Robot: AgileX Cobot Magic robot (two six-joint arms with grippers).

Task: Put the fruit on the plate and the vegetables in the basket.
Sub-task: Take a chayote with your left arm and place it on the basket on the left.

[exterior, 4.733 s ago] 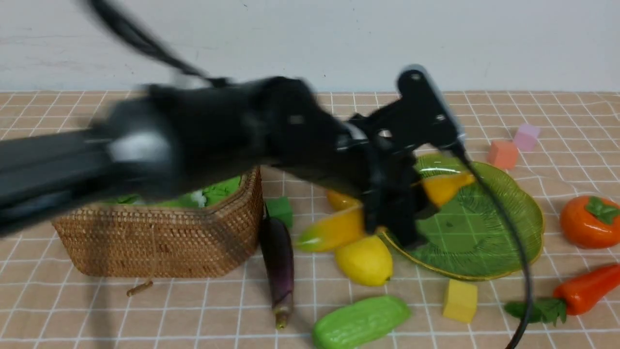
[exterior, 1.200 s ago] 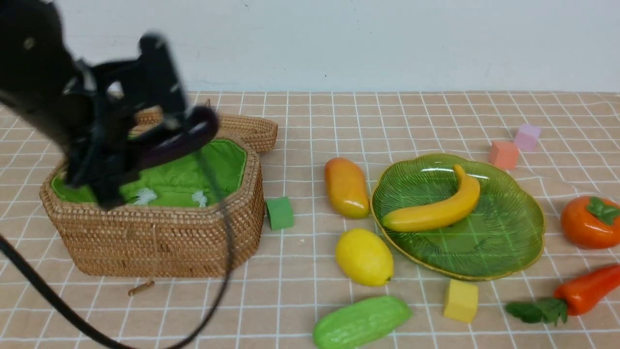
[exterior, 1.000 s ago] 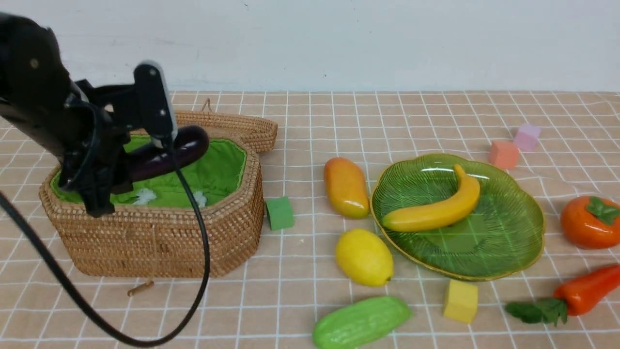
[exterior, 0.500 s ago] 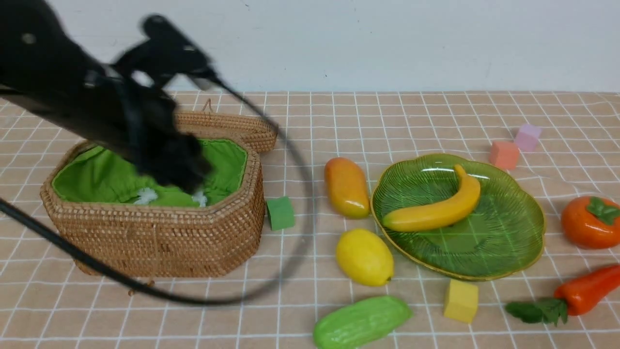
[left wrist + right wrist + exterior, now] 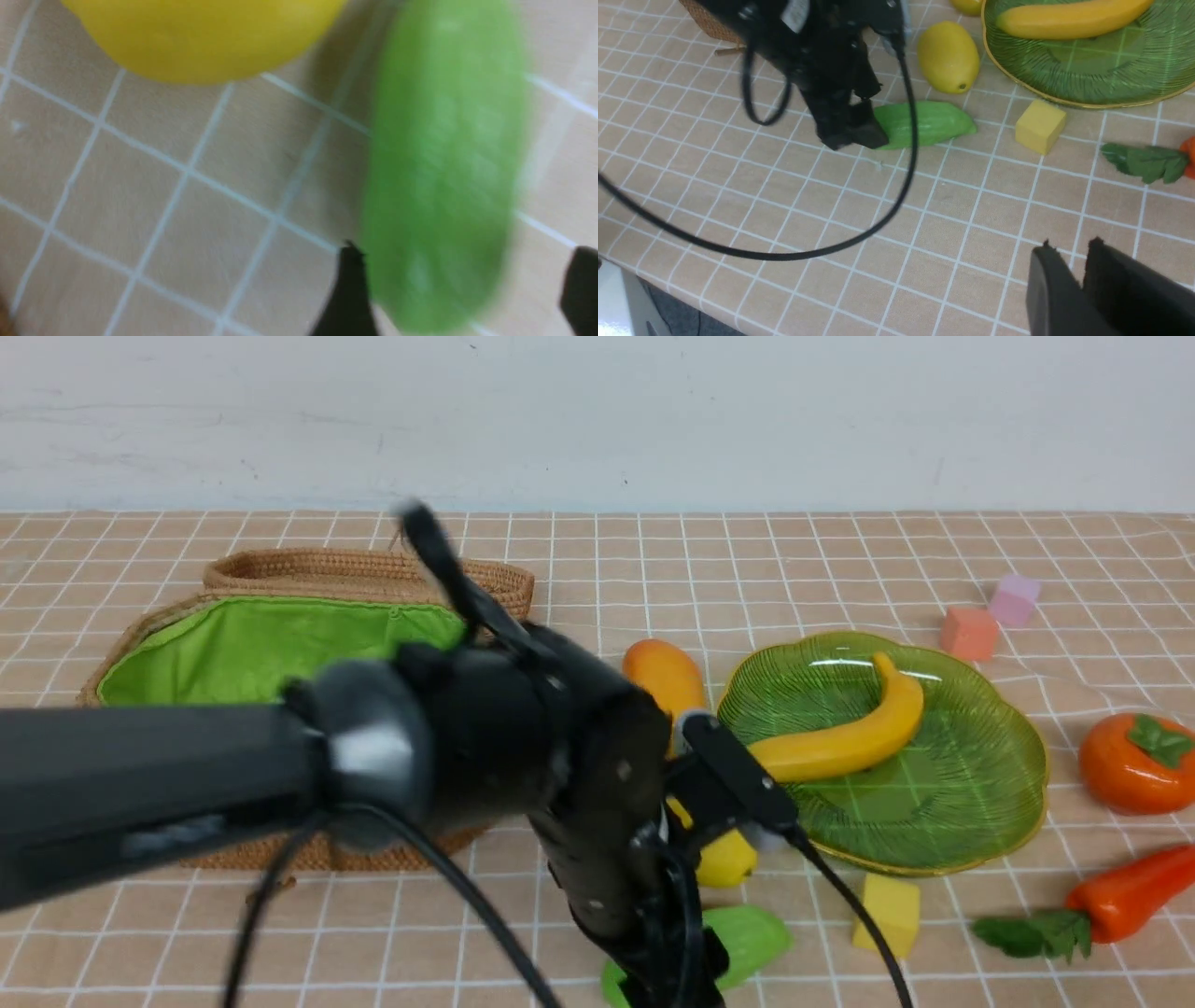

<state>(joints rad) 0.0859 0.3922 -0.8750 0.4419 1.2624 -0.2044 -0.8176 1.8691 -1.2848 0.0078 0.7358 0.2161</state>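
Cucumber [image 5: 444,163] flat on the bench [image 5: 934,551], just beside the lemon [image 5: 948,56]. Wide-open left pincer [image 5: 462,284] at one end, a finger each side of its long body, maybe not touching; blurry. Right pincer [image 5: 1069,261] narrow, empty, well apart.

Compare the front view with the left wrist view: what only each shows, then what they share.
Front only: the brown wicker basket with green lining, the yellow banana on the green ribbed glass plate, the orange persimmon. Left wrist only: no other object. Both: the left gripper, open, astride one end of the light green cucumber; that cucumber, the yellow lemon, the checked cloth.
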